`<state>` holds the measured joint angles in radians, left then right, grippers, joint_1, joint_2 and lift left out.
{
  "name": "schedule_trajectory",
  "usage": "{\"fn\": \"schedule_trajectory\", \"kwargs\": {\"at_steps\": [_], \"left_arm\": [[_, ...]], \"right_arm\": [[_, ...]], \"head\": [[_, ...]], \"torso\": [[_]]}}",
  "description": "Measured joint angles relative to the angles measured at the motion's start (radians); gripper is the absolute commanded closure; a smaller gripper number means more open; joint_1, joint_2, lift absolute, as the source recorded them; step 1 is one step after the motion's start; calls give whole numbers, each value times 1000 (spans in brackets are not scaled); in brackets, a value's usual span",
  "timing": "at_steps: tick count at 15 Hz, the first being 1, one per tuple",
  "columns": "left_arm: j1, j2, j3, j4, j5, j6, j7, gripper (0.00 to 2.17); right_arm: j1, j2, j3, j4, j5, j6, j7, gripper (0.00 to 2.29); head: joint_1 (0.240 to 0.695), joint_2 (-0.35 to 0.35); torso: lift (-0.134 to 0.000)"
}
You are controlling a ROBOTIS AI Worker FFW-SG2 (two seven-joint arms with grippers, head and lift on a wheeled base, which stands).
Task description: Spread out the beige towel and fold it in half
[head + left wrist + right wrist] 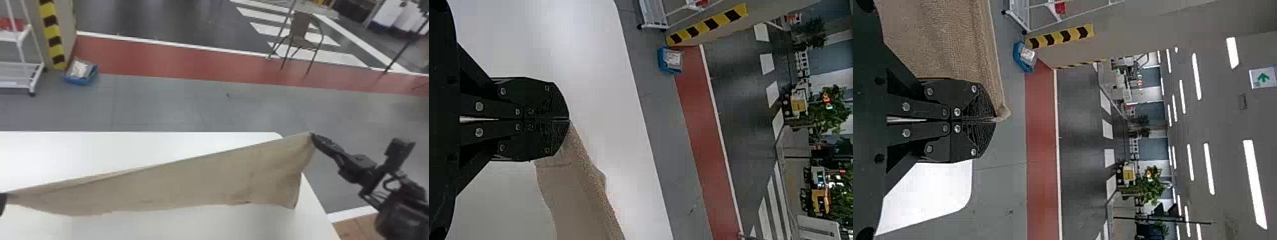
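Observation:
The beige towel (191, 182) is stretched between both grippers above the white table, its upper edge taut and slanting up to the right. My right gripper (314, 136) holds its upper right corner near the table's far right corner, and a loose flap hangs below. At the left edge of the head view, my left gripper (2, 202) has the other end. In the left wrist view, the left gripper (569, 120) is shut on the towel (574, 195). The right wrist view has the right gripper (994, 120) shut on the towel's corner, with cloth (943, 40) beside the fingers.
The white table (95, 150) ends at a far edge and a slanting right edge. Beyond it on the floor are a blue tray (81, 75), a white rack (20, 65) and a brown chair (301, 32).

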<state>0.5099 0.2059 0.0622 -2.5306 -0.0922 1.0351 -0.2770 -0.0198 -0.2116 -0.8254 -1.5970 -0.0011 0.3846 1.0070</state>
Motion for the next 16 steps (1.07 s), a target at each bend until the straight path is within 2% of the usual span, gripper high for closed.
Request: {"fn": "schedule_trajectory", "kwargs": {"at_steps": [3, 4, 7, 11, 14, 16], "left_arm": [[-20, 0, 1, -18, 5, 24, -1, 1386], [-47, 0, -3, -6, 6, 33, -1, 1386], [-213, -1, -20, 84, 22, 144, -31, 1386], [-430, -2, -21, 257, 81, 211, -41, 1386], [-604, -9, -26, 430, 124, 207, -42, 1386], [-710, -17, -45, 539, 138, 201, -43, 1386]], "right_arm": [[12, 6, 40, -16, 3, 7, -6, 1480], [8, 8, 62, -16, 8, 8, -17, 1480], [-66, 9, 130, 14, 44, 38, -44, 1480], [-225, 2, 182, 151, 112, 78, -79, 1480], [-367, -21, 218, 289, 139, 60, -120, 1480], [-442, -30, 233, 346, 144, 44, -133, 1480]], "head": [[695, -349], [695, -326], [695, -288], [695, -241], [695, -223], [650, -214]], "torso": [[0], [0], [0], [0], [0], [0]]}}
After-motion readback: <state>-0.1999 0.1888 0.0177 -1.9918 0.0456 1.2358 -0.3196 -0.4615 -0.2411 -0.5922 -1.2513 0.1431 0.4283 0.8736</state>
